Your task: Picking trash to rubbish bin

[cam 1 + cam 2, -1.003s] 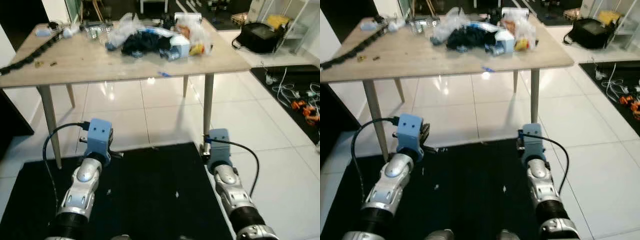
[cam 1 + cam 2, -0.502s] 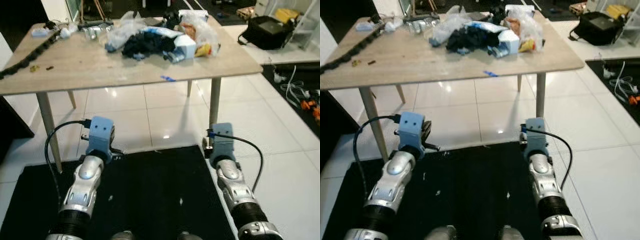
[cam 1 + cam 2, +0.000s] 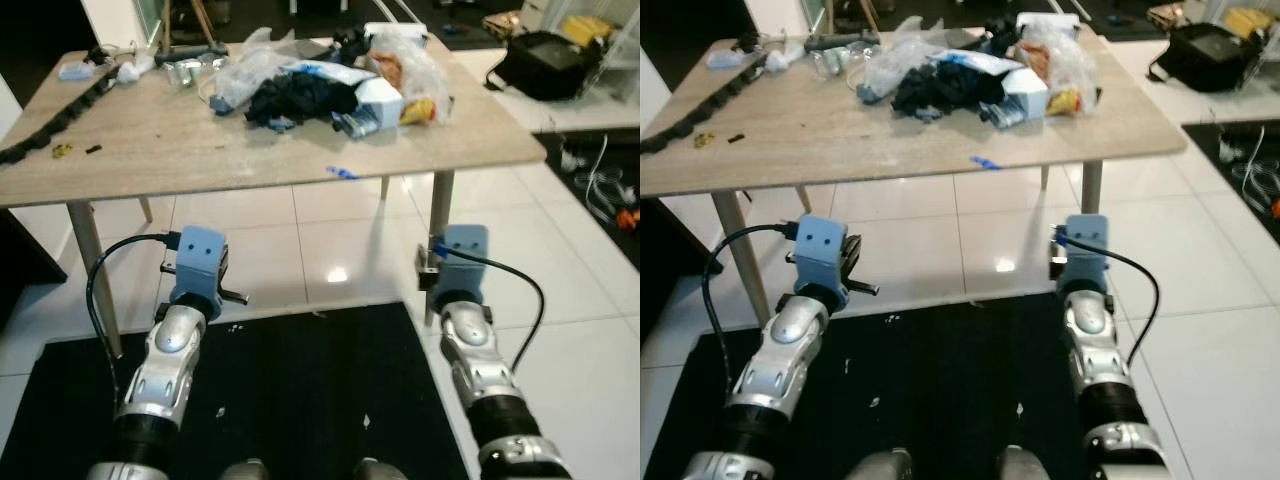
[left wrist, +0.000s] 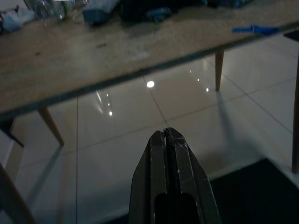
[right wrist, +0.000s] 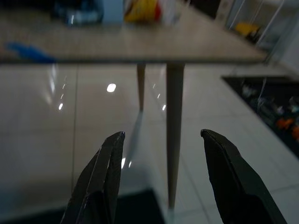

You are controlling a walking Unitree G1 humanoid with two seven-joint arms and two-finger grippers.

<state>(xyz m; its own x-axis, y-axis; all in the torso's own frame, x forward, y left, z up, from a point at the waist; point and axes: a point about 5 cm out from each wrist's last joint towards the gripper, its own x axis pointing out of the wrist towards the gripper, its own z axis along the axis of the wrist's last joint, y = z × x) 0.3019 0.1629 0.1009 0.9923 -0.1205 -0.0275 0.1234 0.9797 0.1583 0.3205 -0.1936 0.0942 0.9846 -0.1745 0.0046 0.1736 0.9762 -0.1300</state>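
A messy heap of trash (image 3: pixel 335 85) sits on the far right part of the light wooden counter (image 3: pixel 150 150). In the heap there is a crumpled dark blue-black cloth or bag (image 3: pixel 295 100), a see-through plastic bag (image 3: pixel 240 70) on its left, a small white carton with blue on it (image 3: pixel 378 98), and a clear bag with yellow and orange packets inside (image 3: pixel 415 75) on the right. A tiny blue scrap (image 3: pixel 342 172) lies alone near the front edge of the counter, a little apart from the heap.

On the left side of the counter a long black chain-like strip (image 3: pixel 60 125) runs toward the back corner. Some small clear bottles and white bits (image 3: pixel 180 68) sit at the back.

The robot stands in front of the counter on a black mat (image 3: pixel 300 400) with little white specks on it. Shiny white floor tiles (image 3: pixel 290 240) lie under the counter. Both silver arms reach forward, at about the height of the counter top. The thin counter leg (image 3: pixel 438 235) stands right beside the right arm.

The left gripper (image 4: pixel 169 140) has its two black fingers pressed tight together, holding nothing. The right gripper (image 5: pixel 161 140) has its fingers (image 5: pixel 105 172) spread wide apart, also holding nothing, and the counter leg shows between them.

Off to the right, a black bag (image 3: pixel 545 65) rests on the floor, and some wires and orange bits (image 3: pixel 605 185) lie on a dark mat.
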